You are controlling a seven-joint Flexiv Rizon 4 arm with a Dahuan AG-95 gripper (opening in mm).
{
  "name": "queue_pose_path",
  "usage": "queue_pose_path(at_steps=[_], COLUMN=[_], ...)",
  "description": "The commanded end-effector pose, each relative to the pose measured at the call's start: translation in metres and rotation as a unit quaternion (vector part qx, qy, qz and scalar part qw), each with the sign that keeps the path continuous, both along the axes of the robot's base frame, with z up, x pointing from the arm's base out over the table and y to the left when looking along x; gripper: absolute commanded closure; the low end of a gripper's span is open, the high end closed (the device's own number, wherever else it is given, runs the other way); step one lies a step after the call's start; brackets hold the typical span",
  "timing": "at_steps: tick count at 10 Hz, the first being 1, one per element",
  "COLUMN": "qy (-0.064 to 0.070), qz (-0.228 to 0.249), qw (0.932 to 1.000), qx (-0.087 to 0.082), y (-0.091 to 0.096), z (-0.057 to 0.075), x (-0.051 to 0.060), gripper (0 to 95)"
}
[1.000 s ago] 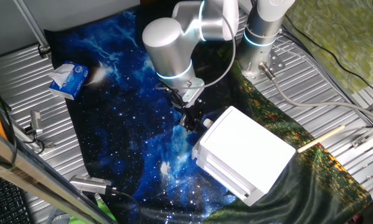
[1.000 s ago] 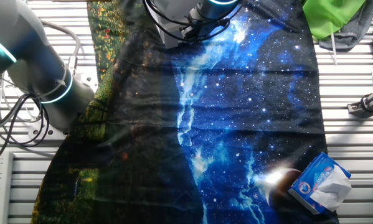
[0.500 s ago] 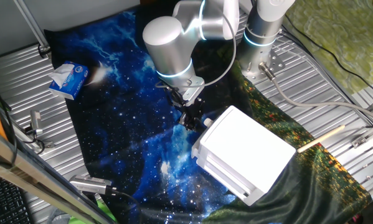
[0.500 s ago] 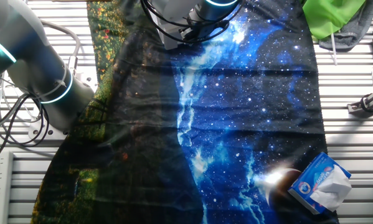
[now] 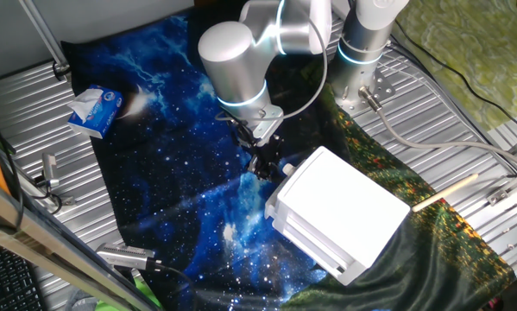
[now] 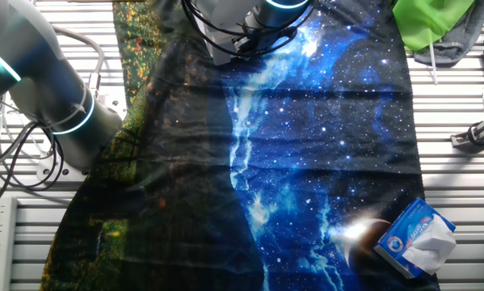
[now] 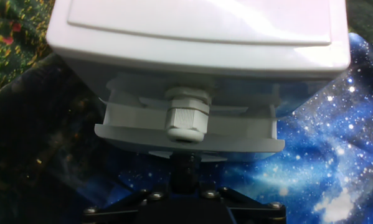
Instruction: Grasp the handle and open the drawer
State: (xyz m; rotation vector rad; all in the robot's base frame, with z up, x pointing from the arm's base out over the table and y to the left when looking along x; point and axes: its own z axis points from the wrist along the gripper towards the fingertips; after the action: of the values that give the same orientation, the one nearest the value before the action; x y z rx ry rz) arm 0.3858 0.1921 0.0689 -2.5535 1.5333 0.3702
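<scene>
- Hand view is showing the drawer [image 7: 186, 134] sitting slightly proud of the white unit [image 7: 198, 37], its front lip sticking out toward the camera below the unit's top slab. The handle [image 7: 187, 115], a ribbed white knob, is pointing its long axis straight out of the drawer face toward the gripper [image 7: 185, 186]. A dark finger [image 7: 185, 174] is rising just under the knob and is stopping short of its lower end, but I cannot tell how wide the gripper is standing, since the fingertips are mostly hidden.
- One fixed view is showing the gripper [image 5: 260, 166] hanging down from the silver arm [image 5: 232, 60] and standing close to the unit [image 5: 340, 212] at its upper-left corner. From the unit, the gripper is lying on the side facing the blue galaxy cloth [image 5: 154, 173], so a pull should be running away from the unit along the knob's axis, over open cloth. The handle itself is visible here as a small white nub.
- That view is also showing the cloth draping the ribbed metal counter [image 5: 25, 112]; a tissue pack [image 5: 94, 111] is lying well apart from the unit, out of the pull path as far as I can judge.
- The other fixed view is catching only the arm's base [image 6: 39, 73], wrist and gripper, the cloth and the tissue pack [image 6: 417, 238]; the unit and drawer are not appearing in it.
</scene>
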Motion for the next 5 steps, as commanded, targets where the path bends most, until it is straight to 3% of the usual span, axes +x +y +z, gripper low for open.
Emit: queue_pose_path(at_steps=[1, 5], qy=[0.001, 0.002], qz=[-0.009, -0.026], qw=[1.0000, 0.9996], qx=[-0.003, -0.009], y=[-0.0014, -0.0016], z=[0.0008, 0.0002], x=[-0.0009, -0.0008], gripper=[95.0, 95.0])
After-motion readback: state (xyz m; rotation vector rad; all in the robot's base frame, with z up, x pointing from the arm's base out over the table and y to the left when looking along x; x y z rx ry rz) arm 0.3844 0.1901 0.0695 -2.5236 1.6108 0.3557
